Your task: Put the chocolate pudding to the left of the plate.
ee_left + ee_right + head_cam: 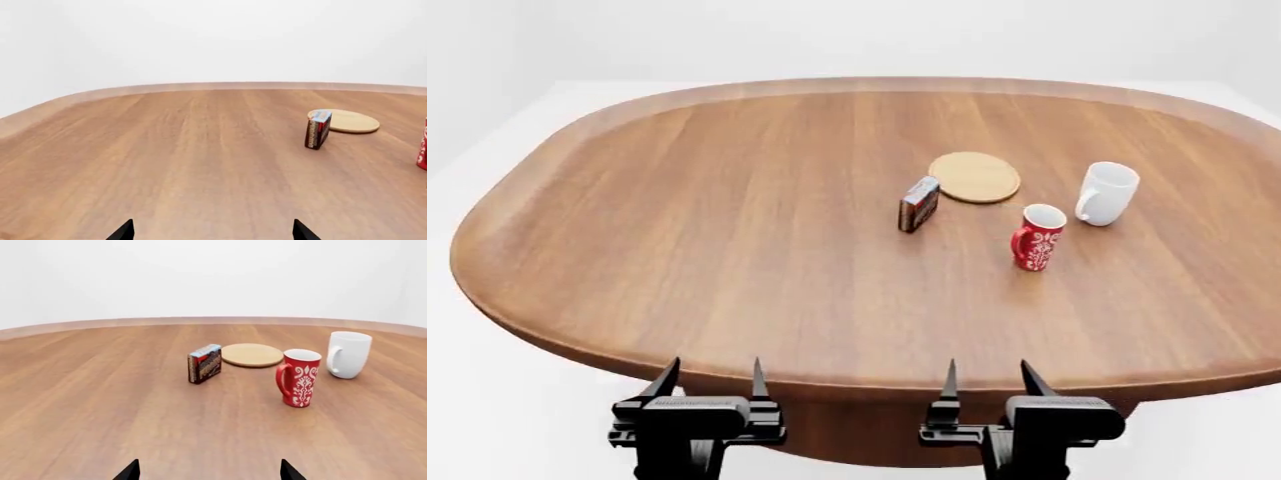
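Chocolate pudding [920, 203] upright — long edge toward plate [976, 177].

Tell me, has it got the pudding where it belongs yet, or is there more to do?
It looks nearly finished: the chocolate pudding stands upright just left of the plate, close beside its rim. Nothing is in hand; the left gripper and right gripper are both open at the table's near edge. Little seems left to do.

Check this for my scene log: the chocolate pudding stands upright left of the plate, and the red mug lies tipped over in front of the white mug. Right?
Not quite. The red mug stands upright, as the right wrist view shows. The rest holds: the chocolate pudding stands left of the plate, with the white mug behind the red one.
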Motion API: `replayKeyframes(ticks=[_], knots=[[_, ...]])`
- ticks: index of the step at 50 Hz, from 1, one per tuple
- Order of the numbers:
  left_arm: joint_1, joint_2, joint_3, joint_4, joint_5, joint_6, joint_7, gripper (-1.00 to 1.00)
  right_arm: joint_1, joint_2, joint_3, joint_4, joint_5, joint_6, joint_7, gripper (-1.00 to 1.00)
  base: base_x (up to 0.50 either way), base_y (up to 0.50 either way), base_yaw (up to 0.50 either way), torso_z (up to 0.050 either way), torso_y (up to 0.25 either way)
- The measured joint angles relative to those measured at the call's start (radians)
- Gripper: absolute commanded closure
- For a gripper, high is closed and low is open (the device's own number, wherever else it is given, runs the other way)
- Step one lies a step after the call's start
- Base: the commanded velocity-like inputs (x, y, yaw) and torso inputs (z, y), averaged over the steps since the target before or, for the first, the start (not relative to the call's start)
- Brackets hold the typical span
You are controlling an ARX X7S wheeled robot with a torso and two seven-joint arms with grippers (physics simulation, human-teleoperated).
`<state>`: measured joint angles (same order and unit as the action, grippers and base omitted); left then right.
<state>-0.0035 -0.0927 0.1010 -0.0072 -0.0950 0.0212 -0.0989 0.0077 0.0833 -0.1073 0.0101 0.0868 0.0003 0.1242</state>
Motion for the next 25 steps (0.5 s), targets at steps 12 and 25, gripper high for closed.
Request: replayKeyframes(ticks=[12,25], knots=[[0.002,-0.016,0.013,0.03,-0.022,-0.031,-0.013,-1.0,-0.007,0.015,-0.013,-0.039,0.015,0.034,0.026,-1.0,0.0,0.0,0.0,0.0,0.0],[0.029,-0.047,0.013,0.186,-0.064,-0.146,-0.034,-1.0,-0.032,0.048,-0.036,-0.197,0.038,0.163,0.039,-1.0,0.27,0.0,0.0,0.0,0.0]])
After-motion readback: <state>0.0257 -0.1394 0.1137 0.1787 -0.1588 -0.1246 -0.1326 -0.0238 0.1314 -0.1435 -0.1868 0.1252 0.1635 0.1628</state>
